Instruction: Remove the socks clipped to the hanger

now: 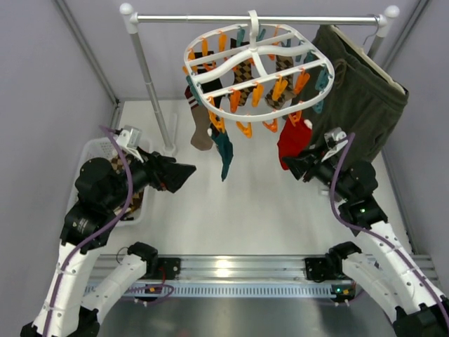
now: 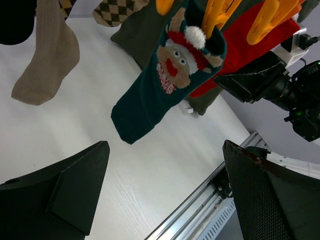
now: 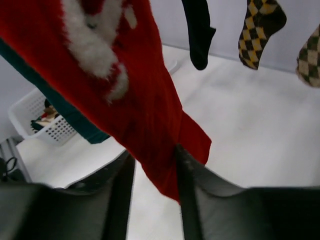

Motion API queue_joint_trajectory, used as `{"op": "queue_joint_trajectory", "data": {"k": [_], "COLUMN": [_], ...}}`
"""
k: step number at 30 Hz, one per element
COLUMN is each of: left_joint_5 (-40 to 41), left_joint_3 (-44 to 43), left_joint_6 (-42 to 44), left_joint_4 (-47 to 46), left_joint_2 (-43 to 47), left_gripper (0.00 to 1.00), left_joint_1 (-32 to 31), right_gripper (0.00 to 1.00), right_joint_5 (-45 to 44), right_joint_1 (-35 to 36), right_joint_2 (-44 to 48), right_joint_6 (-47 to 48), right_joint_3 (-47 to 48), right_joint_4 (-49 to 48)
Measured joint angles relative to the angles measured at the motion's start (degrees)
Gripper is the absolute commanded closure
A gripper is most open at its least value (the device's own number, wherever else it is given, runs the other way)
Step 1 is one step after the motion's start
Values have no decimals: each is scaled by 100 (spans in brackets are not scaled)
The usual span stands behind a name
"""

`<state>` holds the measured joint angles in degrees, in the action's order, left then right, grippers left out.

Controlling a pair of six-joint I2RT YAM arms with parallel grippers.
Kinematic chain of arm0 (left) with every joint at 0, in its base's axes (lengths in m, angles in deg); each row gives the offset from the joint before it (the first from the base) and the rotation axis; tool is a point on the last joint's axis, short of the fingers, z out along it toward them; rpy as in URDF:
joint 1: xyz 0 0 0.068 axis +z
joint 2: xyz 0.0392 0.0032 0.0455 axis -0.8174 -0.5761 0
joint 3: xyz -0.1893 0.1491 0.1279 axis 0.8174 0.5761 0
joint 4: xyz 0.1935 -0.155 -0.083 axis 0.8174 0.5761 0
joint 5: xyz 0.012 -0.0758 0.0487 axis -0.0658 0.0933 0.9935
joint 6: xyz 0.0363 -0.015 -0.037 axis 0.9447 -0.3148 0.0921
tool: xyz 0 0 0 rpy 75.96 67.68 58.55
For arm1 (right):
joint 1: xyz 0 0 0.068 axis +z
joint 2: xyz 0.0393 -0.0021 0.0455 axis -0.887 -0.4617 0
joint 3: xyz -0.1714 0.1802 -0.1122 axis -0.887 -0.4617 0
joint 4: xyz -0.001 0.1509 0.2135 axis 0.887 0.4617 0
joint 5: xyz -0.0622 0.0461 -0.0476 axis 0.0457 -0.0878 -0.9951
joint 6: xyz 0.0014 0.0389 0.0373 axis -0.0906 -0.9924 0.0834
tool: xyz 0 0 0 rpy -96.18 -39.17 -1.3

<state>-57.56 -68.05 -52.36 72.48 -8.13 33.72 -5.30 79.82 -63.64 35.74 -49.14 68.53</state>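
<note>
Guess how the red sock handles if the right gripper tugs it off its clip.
Likely floppy: the red sock hangs limp and creased where it enters the right gripper. Probably light, since a small orange clip carries it. Its fuzzy white trim suggests a grippy surface, not a slippery one.

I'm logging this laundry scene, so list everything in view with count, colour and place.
hanger: one, white with orange and teal clips, hooked on the rail
rail: one, white and steel, at the back
socks: at least six, red, teal, tan, black, two argyle, clipped to the hanger
shorts: one, dark olive, hanging at the rail's right end
basket: one, white, table's left side
table: one, white, underneath
left hand: one, black, open, near the teal sock
right hand: one, black, closing on the red sock
</note>
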Motion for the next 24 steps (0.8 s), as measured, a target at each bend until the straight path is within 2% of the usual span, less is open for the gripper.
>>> {"op": "queue_joint_trajectory", "data": {"k": [1,4,13,19,24], "left_joint_5": [-57,-138,-133,-334,-442], "left_joint_3": [-63,-280,-896,-1517,-1762], "left_joint_6": [-31,-83,92,385,599], "left_joint_4": [-7,-101,-195,-245,-295], "left_joint_2": [-66,-247,-514,-562,-636], "left_gripper": [1,1,2,1,1], "left_joint_1": [0,0,0,0,0], "right_gripper": [84,98,100,100,100], "right_joint_5": [-138,-782,-3171,-5060,-6015], "right_joint_1": [164,826,2752,4450,5222], "right_joint_2": [-68,-254,-726,-1821,-2765], "right_joint_6": [66,343,828,1366,1762], "right_joint_3": [0,0,-136,138,857], "right_joint_4": [-90,-402,-1150,-1394,-1510]}}
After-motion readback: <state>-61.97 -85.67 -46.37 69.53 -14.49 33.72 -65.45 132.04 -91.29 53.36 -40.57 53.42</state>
